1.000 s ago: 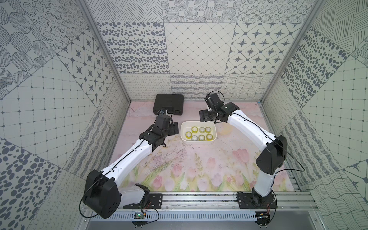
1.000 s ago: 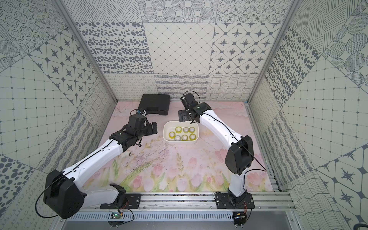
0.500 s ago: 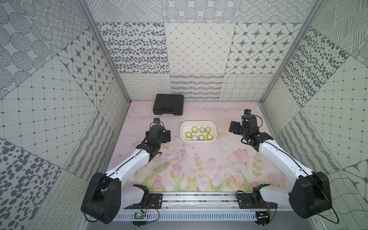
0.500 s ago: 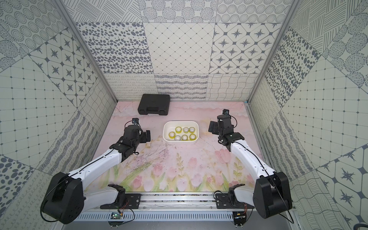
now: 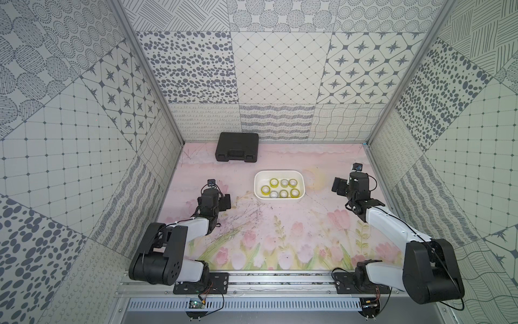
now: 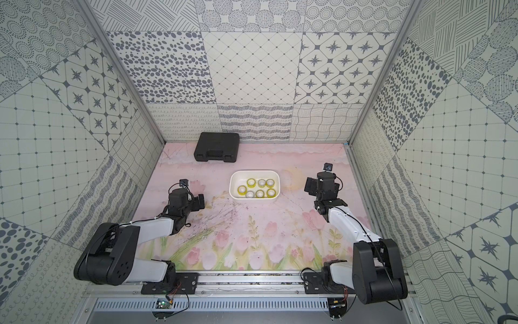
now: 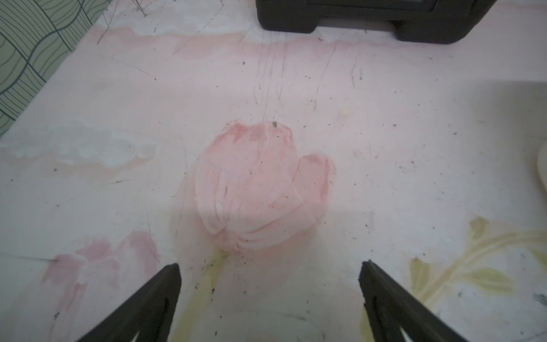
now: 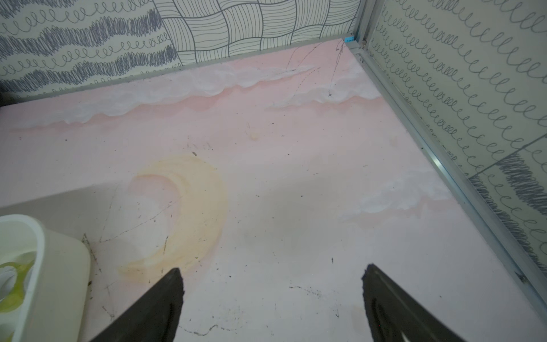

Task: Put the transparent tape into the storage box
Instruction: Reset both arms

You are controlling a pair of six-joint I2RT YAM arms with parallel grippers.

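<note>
The storage box [image 5: 280, 171] [image 6: 253, 171], a white tub, sits on the mat near the centre in both top views. Several rolls of transparent tape [image 5: 273, 183] [image 6: 250, 183] lie flat inside it in two rows. My left gripper [image 5: 213, 196] [image 6: 182, 197] hovers left of the box, well apart from it; its jaws stand open over a painted tulip with nothing between them [image 7: 270, 266]. My right gripper [image 5: 354, 185] [image 6: 325, 183] hangs right of the box, open and empty [image 8: 272, 271]. In the right wrist view a corner of the box [image 8: 38, 237] shows with a yellowish roll [image 8: 14, 284] inside.
A shut black hard-shell case [image 5: 236, 147] [image 6: 217, 146] [image 7: 355, 14] lies at the back left against the wall. Patterned walls enclose the mat on three sides; a metal wall rail [image 8: 444, 165] runs close beside my right gripper. A sliver of the box's edge [image 7: 543, 168] shows in the left wrist view.
The right arm has swung from over the box's back edge out to the right side. The left arm has drawn back toward the front left. Both grippers stayed open.
</note>
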